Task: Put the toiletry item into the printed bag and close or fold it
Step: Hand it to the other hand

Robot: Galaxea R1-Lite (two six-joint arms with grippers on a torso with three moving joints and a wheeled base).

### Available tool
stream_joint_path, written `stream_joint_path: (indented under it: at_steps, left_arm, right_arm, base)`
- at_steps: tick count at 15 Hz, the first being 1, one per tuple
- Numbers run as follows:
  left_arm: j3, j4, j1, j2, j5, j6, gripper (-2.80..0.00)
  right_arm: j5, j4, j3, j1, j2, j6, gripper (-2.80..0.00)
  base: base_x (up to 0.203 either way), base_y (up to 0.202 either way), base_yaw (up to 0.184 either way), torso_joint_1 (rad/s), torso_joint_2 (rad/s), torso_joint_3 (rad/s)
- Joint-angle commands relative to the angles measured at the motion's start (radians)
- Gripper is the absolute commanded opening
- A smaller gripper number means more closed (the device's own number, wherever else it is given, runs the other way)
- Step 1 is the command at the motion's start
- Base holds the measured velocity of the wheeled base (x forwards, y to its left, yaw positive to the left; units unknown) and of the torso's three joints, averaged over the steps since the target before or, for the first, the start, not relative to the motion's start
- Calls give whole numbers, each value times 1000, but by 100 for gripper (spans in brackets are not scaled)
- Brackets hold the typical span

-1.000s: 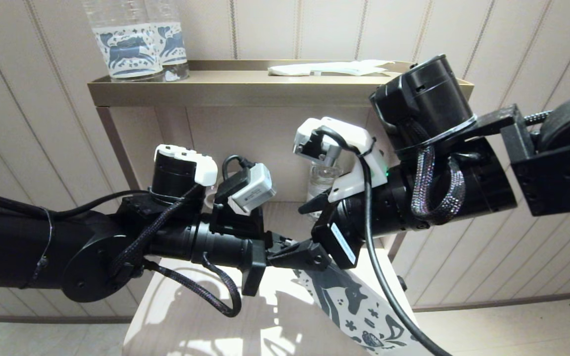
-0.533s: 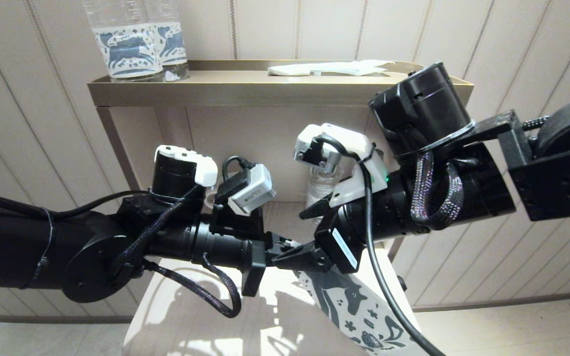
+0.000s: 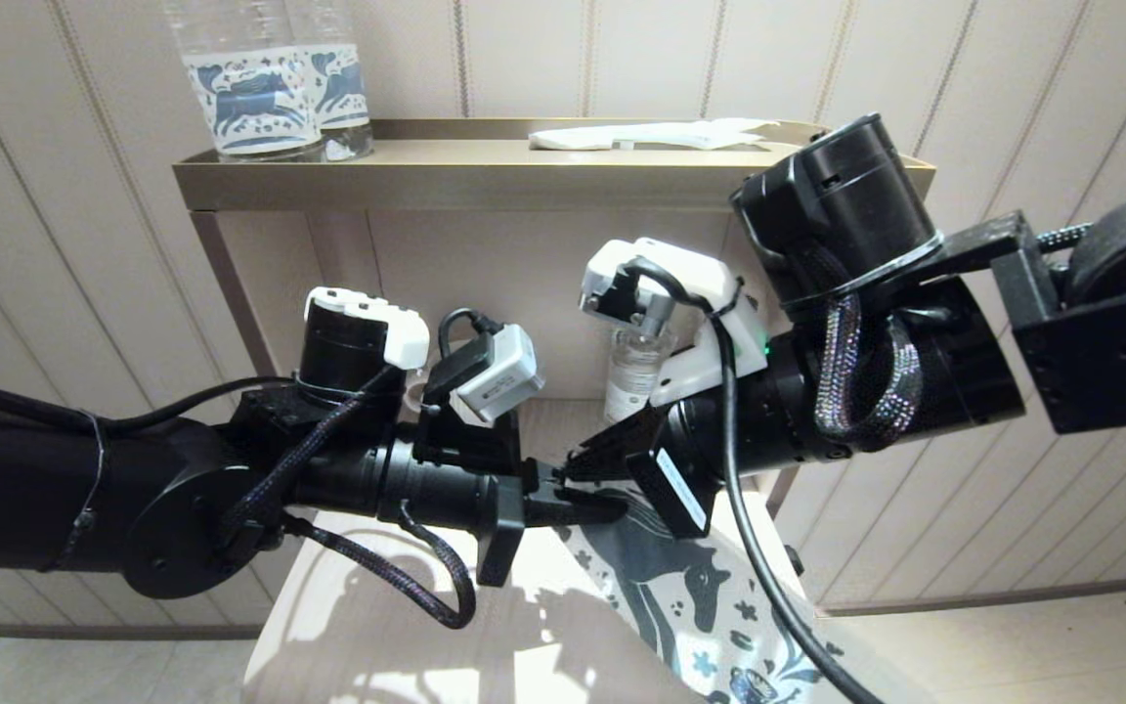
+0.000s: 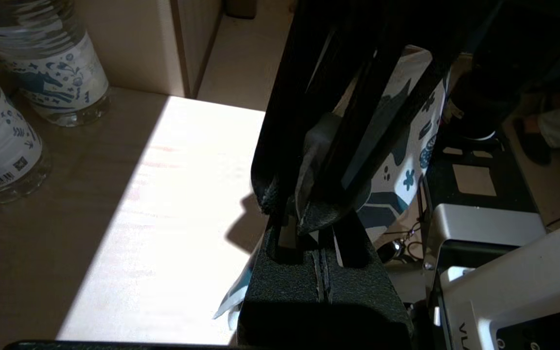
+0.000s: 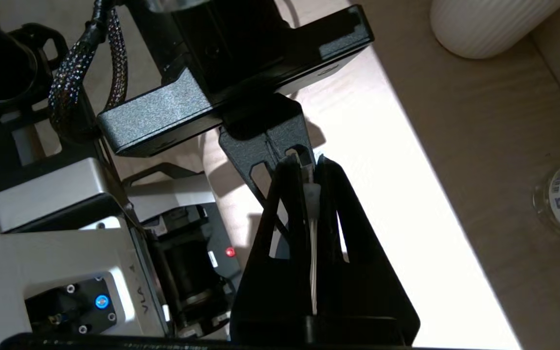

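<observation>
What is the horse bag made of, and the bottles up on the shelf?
The printed bag looks like thin, soft material, maybe paper or fabric with a matte finish: it hangs limp from the left gripper and right gripper and bends at the pinch. The bottles look like clear, glossy plastic: you see the wall through them, and they have ribbed sides.

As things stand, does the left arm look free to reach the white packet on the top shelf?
Probably not. The left gripper is shut on the printed bag's top edge, nose to nose with the right gripper, also shut there. The white packet lies well above, on the top shelf.
</observation>
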Motion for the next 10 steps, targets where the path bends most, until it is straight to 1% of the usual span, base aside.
stream_joint_path:
  at_steps: [1,5,10]
  left_arm:
    - [2,-3,-1,0,-5,2,-280]
    - [1,-3,-1,0,-5,2,-280]
    - [1,-1,-1,-6,-5,2,-280]
  right_arm:
    - [3,2,0,0,-2,-2,-280]
    - [3,3,23,0,-5,-3,-280]
    - [0,2,86,-1,-38,-13,-280]
  base:
    - [0,0,0,0,0,0]
    - [0,0,0,0,0,0]
    - [0,0,0,0,0,0]
